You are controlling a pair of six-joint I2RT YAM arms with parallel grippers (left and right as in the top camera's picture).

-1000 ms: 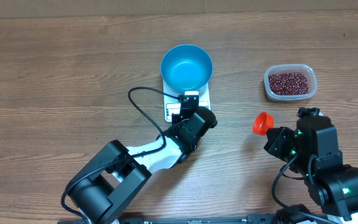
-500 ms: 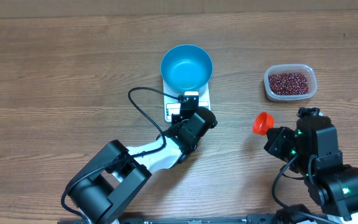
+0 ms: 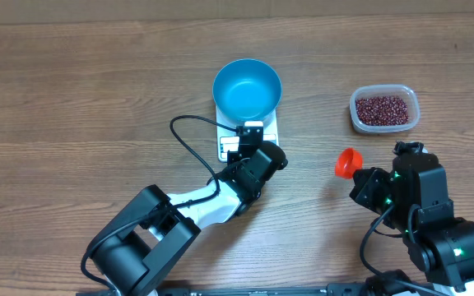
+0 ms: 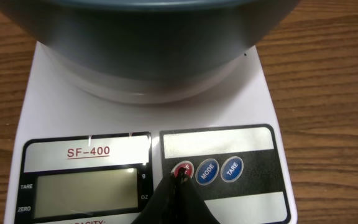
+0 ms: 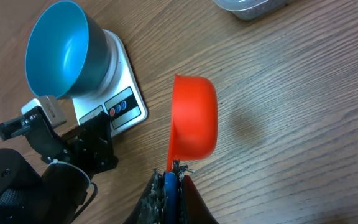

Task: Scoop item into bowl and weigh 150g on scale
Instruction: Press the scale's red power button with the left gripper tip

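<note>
Nothing has shifted: the left gripper point(image 4: 179, 180), pinched shut, still touches the red button point(image 4: 187, 167) of the scale point(image 4: 253, 93) below the bowl point(image 3: 247, 87), while the right gripper point(image 5: 173, 169) clamps the orange scoop point(image 5: 194, 118) by its handle.

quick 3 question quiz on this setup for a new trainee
1. True or false: the beans are already in the blue bowl.
2. The tip of the shut left claw sits on which button of the scale? A red B MODE C TARE
3. Fill in: the right claw grips the handle of an orange ____.
Key: 1 false, they are in the clear tub. 2 A. 3 scoop.
</note>
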